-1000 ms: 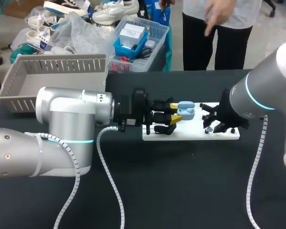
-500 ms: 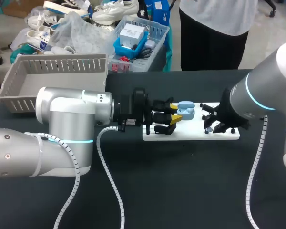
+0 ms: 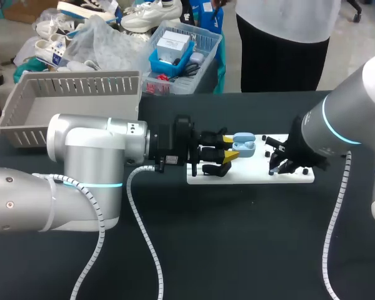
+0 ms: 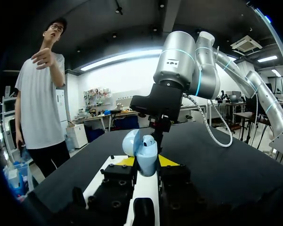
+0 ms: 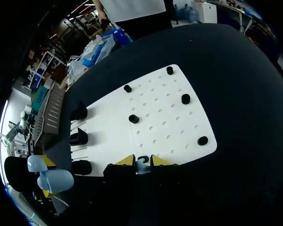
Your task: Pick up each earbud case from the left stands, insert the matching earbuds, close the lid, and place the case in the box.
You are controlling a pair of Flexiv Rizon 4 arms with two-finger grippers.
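Your left gripper (image 3: 229, 147) is clamped on the pale blue earbud case (image 3: 244, 144), holding it well above about the middle of the white board (image 3: 256, 176), with a yellow tip on each side of the lower shell and the lid (image 4: 131, 142) swung open. Treat that case as a light, rigid plastic shell with a smooth, rounded skin. It will probably slip or twist if squeezed near its curved ends, so take it as it is taken now, across the flat flanks of the body and low, clear of the hinge and lid. The lid looks thin and is likely the weak part, so press it shut from its top, not its edge. Your right gripper (image 5: 141, 160) stands narrow over the near edge of the board, its tips pinched on what appears to be a small pale earbud (image 5: 141, 165). Judge that piece tiny, glossy and easy to flick away. Pinch it lightly so that the end which seats in the case stays free. The grey box (image 3: 81, 84) sits well apart, at the table's far left.
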